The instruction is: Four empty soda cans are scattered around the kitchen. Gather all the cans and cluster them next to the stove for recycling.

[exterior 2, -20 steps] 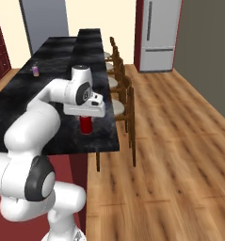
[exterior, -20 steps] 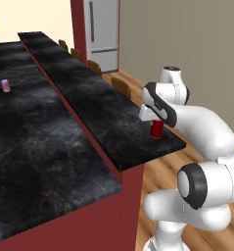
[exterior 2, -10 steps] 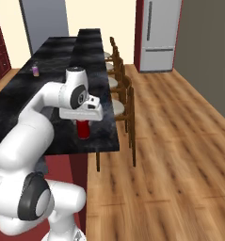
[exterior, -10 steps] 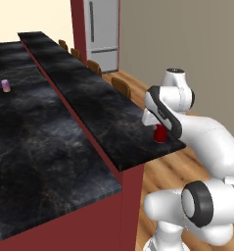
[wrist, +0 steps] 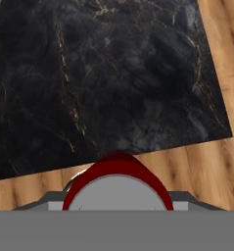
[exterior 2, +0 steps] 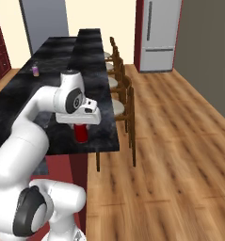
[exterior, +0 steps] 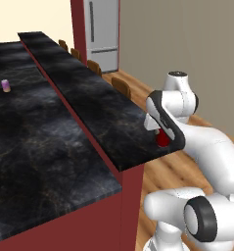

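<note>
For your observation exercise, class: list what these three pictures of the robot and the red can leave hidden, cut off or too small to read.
- Red can: its top sits under the white hand in the right base view; in the left base view the arm covers its upper part.
- Fingers: partly hidden in the hand view by the grey band at the frame's bottom edge.
- Purple can: too small for any label.
- Stools: tucked under the counter.

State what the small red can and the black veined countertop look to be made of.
Small red can: probably painted metal, given its plain silver-grey top and glossy red wall. Black veined countertop: looks like polished marble or similar stone, with pale irregular veins and a soft sheen; being rendered, it stays uncertain.
</note>
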You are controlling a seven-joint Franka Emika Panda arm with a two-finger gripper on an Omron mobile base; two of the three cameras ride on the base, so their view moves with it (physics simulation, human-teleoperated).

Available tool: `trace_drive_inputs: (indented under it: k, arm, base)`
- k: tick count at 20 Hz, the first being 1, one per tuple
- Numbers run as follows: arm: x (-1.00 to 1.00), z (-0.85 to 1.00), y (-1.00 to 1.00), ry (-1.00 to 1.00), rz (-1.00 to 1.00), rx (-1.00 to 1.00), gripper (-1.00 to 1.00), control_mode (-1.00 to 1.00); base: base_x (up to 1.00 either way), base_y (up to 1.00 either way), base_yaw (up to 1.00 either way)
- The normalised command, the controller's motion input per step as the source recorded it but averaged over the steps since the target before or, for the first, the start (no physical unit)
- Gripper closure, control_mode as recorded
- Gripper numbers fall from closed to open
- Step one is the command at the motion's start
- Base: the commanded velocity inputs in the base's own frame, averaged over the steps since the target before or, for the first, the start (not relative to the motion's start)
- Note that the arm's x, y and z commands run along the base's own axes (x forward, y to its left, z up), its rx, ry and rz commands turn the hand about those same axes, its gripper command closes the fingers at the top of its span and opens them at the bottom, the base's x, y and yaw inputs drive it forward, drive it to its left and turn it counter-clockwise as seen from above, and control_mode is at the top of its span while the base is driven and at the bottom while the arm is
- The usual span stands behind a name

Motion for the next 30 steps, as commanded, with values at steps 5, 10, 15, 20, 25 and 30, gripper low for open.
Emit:
trace_drive_inputs:
  k: [5, 10, 15, 20, 25, 30]
  arm:
    - [-0.28, 0.00, 0.00, 0.00, 0.00, -0.03, 1.00, -1.00]
    - [-0.35, 0.00, 0.00, -0.01, 0.00, -0.03, 1.00, -1.00]
    - [-0.06, 0.00, 0.00, -0.01, 0.00, 0.00, 1.00, 1.00]
    - [0.00, 0.00, 0.00, 0.00, 0.00, 0.00, 1.00, 1.00]
    - [0.00, 0.00, 0.00, 0.00, 0.00, 0.00, 1.00, 1.00]
    - [0.00, 0.00, 0.00, 0.00, 0.00, 0.00, 1.00, 1.00]
  base:
    - [0.00, 0.00, 0.00]
    - [0.00, 0.00, 0.00]
    - [-0.19, 0.06, 0.00]
    - [-0.41, 0.18, 0.00]
    - [-0.75, 0.20, 0.00]
    - [-0.80, 0.38, 0.00]
